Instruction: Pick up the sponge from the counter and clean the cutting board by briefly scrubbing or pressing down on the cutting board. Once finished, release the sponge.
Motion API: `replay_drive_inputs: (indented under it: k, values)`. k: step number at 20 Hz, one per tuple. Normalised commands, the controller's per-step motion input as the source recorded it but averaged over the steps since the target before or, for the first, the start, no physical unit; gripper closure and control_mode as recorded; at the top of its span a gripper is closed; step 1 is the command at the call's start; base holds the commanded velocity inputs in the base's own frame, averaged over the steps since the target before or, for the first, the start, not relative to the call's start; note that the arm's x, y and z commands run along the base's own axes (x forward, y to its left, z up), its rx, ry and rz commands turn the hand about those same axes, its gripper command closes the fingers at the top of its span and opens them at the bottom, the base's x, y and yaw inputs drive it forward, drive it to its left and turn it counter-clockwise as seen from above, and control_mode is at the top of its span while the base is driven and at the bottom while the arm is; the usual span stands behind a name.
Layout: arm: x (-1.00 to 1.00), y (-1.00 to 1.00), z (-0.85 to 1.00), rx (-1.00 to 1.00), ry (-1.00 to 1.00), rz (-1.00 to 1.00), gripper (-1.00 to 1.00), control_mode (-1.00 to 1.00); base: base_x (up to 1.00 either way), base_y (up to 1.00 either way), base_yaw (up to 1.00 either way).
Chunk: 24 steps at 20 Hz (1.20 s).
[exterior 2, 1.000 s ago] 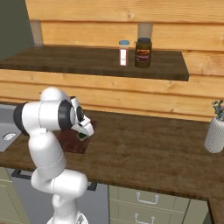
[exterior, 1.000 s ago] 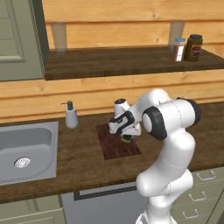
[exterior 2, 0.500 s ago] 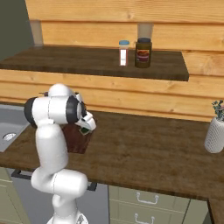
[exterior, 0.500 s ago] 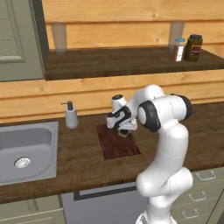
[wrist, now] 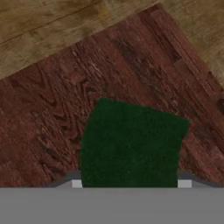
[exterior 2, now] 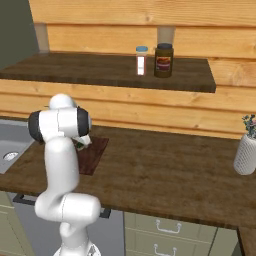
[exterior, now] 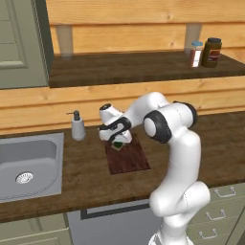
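Observation:
The green sponge (wrist: 131, 144) sits between my gripper's (wrist: 130, 183) fingers, which are shut on its two sides, and it lies low over the reddish-brown cutting board (wrist: 52, 118). In the left base view the gripper (exterior: 116, 142) holds the sponge (exterior: 116, 145) at the far left part of the cutting board (exterior: 130, 160), which lies on the dark wood counter (exterior: 91, 177). In the right base view the arm covers most of the hand, and the cutting board (exterior 2: 94, 156) shows beside it. Whether the sponge touches the board I cannot tell.
A soap dispenser (exterior: 77, 128) stands just left of the board, and the steel sink (exterior: 28, 165) lies further left. A jar (exterior: 212, 51) and a shaker (exterior: 195, 53) stand on the upper shelf. A white vase (exterior 2: 246, 152) is at the counter's far right.
The gripper, still holding the sponge, has slid left across the cutting board towards its left edge. The board has shifted slightly to the left.

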Motion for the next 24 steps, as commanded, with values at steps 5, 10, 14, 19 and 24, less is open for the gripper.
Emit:
replay_drive_inputs:
  k: [5, 10, 14, 19, 24]
  values:
    - [0.37, 0.7, 0.05, -0.01, 0.0, -0.09, 1.0, -1.0, 0.0, 0.0, 0.0]
    - [0.69, 0.1, 0.08, 0.0, 0.05, -0.06, 1.0, -1.0, 0.0, 0.0, 0.0]
    - [0.23, -0.56, 0.01, 0.0, 0.04, -0.01, 1.0, -1.0, 0.0, 0.0, 0.0]
    - [-0.19, -0.98, -0.02, 0.03, 0.0, 0.0, 1.0, -1.0, 0.0, 0.0, 0.0]
    - [-0.44, -0.99, -0.27, 0.05, 0.0, 0.0, 1.0, -1.0, 0.0, 0.0, 0.0]
